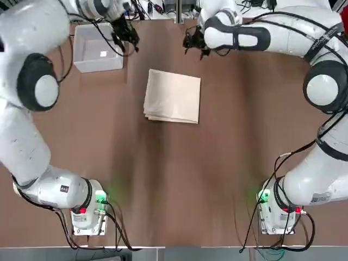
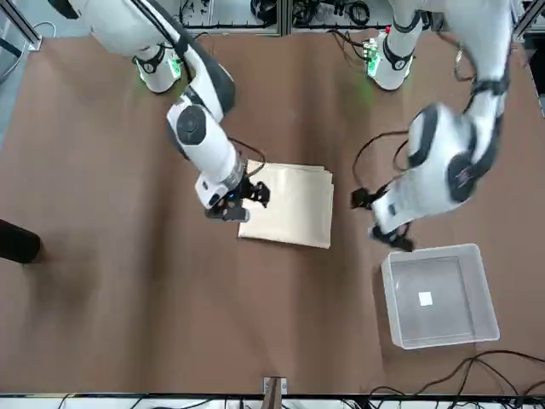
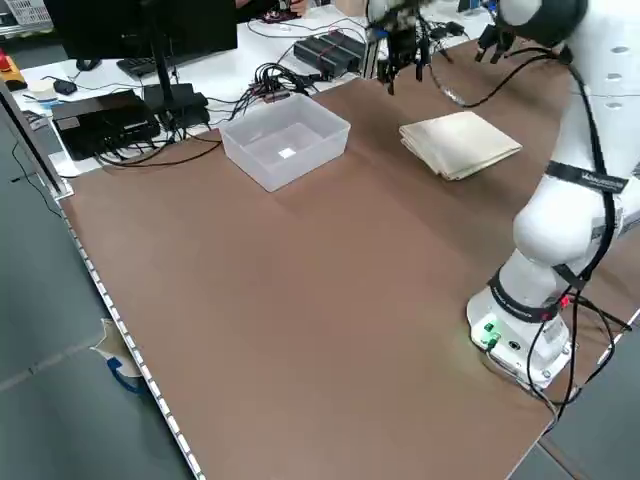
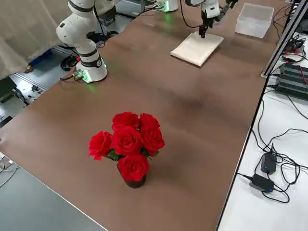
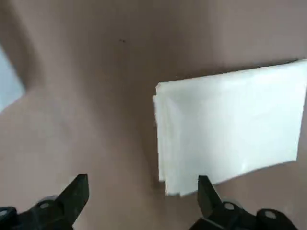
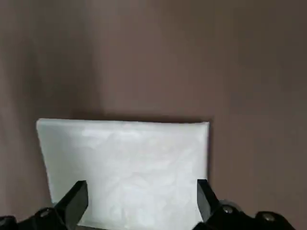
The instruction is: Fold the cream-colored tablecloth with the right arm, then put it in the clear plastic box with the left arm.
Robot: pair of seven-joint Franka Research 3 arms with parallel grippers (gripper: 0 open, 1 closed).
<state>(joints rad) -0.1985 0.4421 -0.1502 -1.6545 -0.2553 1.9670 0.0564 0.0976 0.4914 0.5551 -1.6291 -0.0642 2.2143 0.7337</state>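
Fingertips of left gripper (image 5: pixel 141 191) seen apart, empty, near folded cream-colored tablecloth (image 1: pixel 173 96) | right gripper (image 6: pixel 141 194) likewise apart | clear plastic box (image 1: pixel 98 46) well apart | risk: layers may be splayed if only the top fold is pinched.

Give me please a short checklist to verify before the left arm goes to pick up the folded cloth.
1. Cream-colored tablecloth folded in layers, flat on the table: ok.
2. Clear plastic box upright, only a small white label inside: ok.
3. Left end effector open, holding nothing: ok.
4. Right end effector open, off the cloth: ok.
5. Right end effector well away from the cloth: not ok, it hangs above the cloth's edge.
6. Cloth fits the box: cannot tell.
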